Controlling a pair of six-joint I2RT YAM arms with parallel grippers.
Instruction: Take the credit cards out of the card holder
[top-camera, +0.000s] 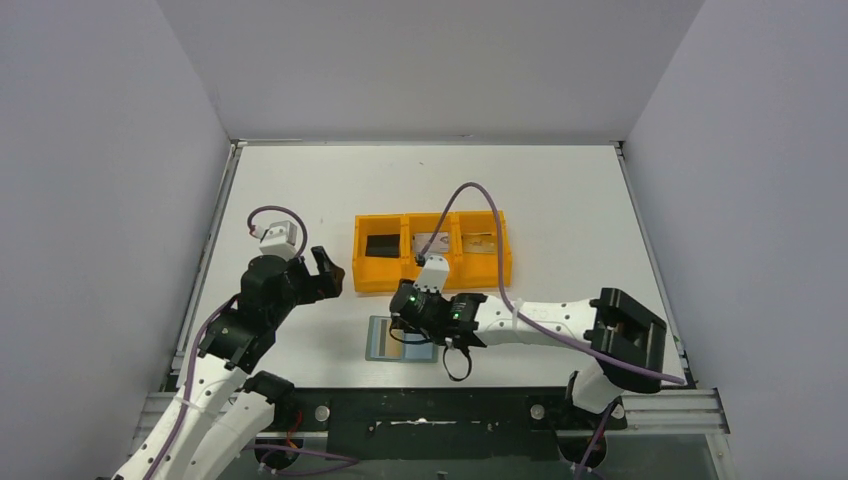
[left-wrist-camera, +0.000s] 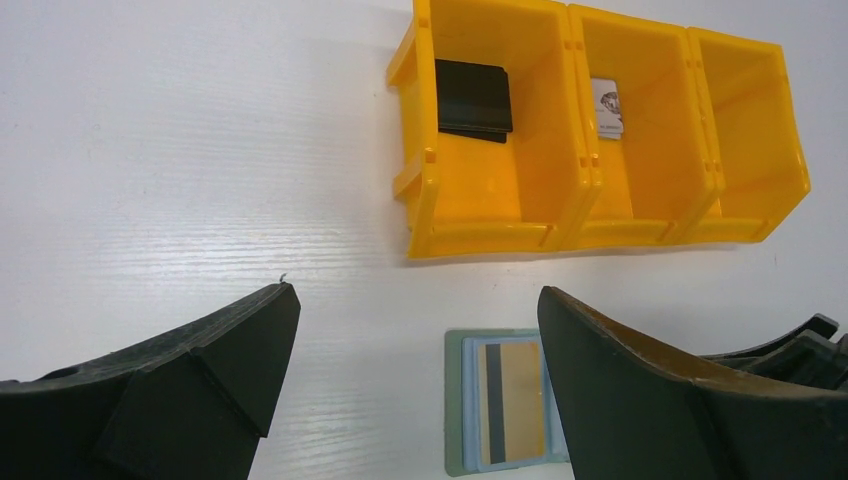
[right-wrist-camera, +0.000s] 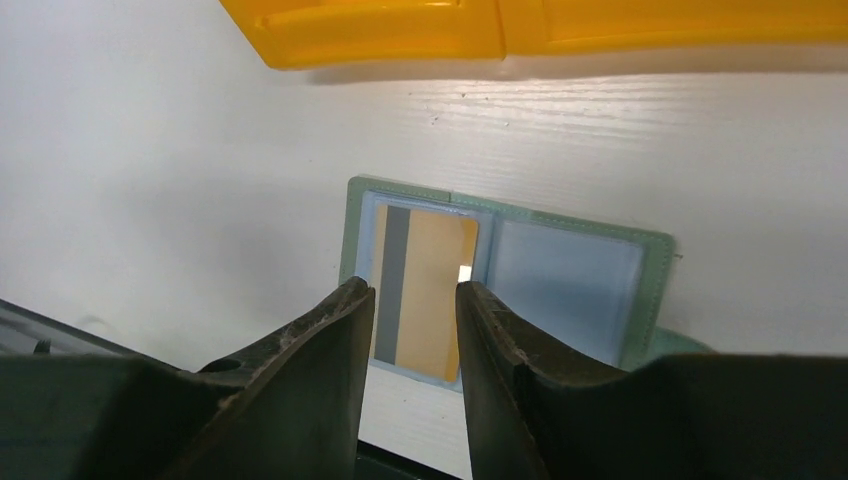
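The holder (right-wrist-camera: 560, 280) lies open on the worktop, so its tan card (right-wrist-camera: 430, 250) faces up. The right claw (right-wrist-camera: 412, 292), jaws slightly apart, lines up over it, probably to pinch. The left claw (left-wrist-camera: 417, 295) gapes wide, idle.

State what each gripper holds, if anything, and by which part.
Nothing is held. The left gripper is wide open above the table; the right gripper is over the tan card in the holder, jaws slightly apart, gripping nothing.
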